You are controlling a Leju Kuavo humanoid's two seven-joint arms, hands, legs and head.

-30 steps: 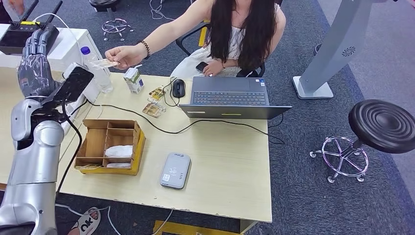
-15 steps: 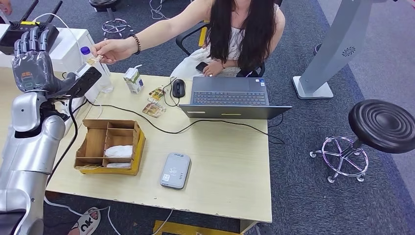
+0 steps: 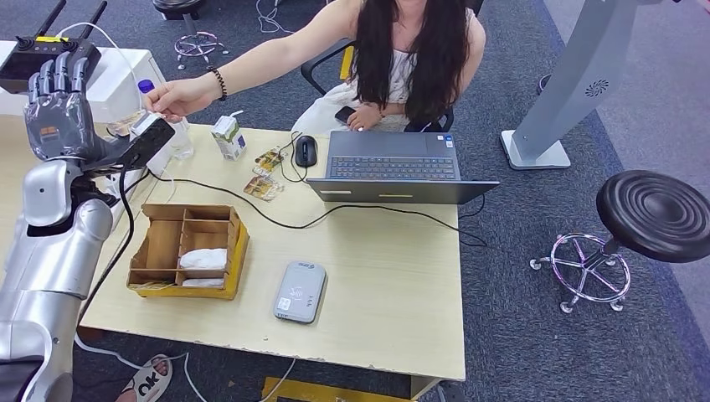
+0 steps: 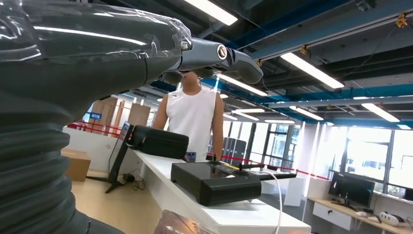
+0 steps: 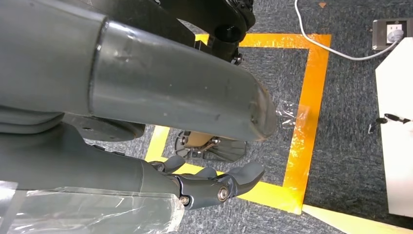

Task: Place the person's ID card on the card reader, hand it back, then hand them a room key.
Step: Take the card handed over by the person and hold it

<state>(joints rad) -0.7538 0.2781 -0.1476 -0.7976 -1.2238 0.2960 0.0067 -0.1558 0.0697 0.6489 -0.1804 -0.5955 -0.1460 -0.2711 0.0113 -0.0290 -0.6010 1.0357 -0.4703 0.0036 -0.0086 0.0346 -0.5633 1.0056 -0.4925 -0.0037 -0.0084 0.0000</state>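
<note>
Pale desk (image 3: 393,285), left hand (image 3: 57,113) raised, fingers apart and empty, person's hand (image 3: 172,98) beside it, card hidden behind wrist camera (image 3: 141,141).

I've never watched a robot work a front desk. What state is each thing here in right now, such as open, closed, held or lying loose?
Left hand: raised, fingers apart, holding nothing.
Right hand: hanging over the floor, holding nothing.
ID card: held out by the person's hand.
Laptop: open.
Card reader: lying flat, nothing on it.
Cardboard tray: open-topped, white items inside.
Water bottle: upright, capped.
Drink carton: upright.
</note>
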